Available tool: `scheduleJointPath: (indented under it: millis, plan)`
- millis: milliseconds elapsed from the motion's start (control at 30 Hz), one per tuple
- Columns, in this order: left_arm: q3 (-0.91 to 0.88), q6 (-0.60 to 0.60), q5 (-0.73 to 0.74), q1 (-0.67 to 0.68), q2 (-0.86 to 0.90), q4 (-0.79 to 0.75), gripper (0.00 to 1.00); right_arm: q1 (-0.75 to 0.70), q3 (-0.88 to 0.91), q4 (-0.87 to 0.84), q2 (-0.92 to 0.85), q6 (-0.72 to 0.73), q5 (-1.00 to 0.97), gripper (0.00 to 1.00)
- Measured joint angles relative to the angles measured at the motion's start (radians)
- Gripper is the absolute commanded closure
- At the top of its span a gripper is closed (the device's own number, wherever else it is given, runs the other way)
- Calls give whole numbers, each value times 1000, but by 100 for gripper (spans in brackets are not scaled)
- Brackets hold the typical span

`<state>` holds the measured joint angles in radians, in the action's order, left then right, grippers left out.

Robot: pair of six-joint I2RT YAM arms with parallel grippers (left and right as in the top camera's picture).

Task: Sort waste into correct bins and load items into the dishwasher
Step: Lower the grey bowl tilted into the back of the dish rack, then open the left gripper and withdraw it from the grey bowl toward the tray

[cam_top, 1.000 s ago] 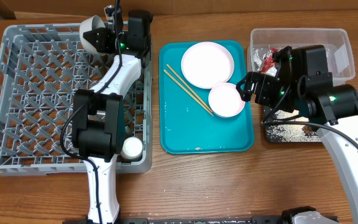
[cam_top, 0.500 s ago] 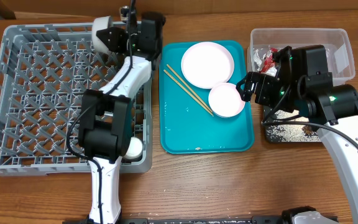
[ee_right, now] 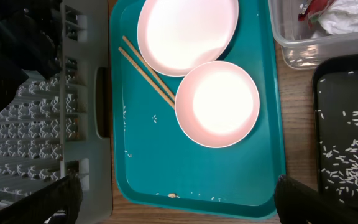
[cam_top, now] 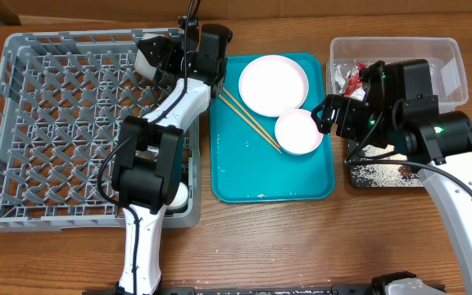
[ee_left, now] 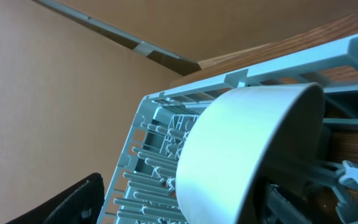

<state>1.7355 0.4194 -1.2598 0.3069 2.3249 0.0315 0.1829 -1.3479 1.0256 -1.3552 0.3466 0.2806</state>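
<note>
Where the counter (cam_top: pixel 301 238) lies nearest the robot, a small white cup (cam_top: pixel 174 194) sits in the near right corner of the grey dish rack (cam_top: pixel 56 123), partly under the left arm. Off to the right, the black tray (cam_top: pixel 383 185) holds scattered rice grains (ee_right: pixel 353 155). The right hand (ee_right: pixel 182 199) hangs at the right edge of the teal tray (cam_top: pixel 269 176), fingers spread wide with nothing between them. On that tray a shallow bowl (cam_top: pixel 297 131) rests against two chopsticks (cam_top: pixel 248 119), which lie diagonally beside the round plate (cam_top: pixel 273 83). Farther back, the clear tub (cam_top: pixel 453 65) holds a red-and-silver wrapper (cam_top: pixel 355 79) and white tissue (ee_right: pixel 347 15). At the rack's far rail the left hand (ee_left: pixel 182 199) stands parted around a white bowl on edge (ee_left: pixel 247 149). One finger is clear of it; the other perhaps touches, too close to tell.
</note>
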Motion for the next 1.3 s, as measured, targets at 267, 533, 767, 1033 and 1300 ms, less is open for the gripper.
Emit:
scheduleJointPath:
  millis: [267, 533, 767, 1033, 1300]
  plan:
    - [0, 1, -15, 13, 0, -2, 0, 0, 0, 0, 0, 0, 0, 0]
    - [0, 3, -34, 19, 0, -8, 0, 0, 0, 0, 0, 0, 0, 0]
    - [0, 6, -34, 20, 0, -29, 0, 0, 0, 0, 0, 0, 0, 0]
    - [-1, 26, -34, 30, 0, -134, 0, 0, 0, 0, 0, 0, 0, 0]
    - [5, 9, -50, 45, -9, -37, 0, 0, 0, 0, 0, 0, 0, 0]
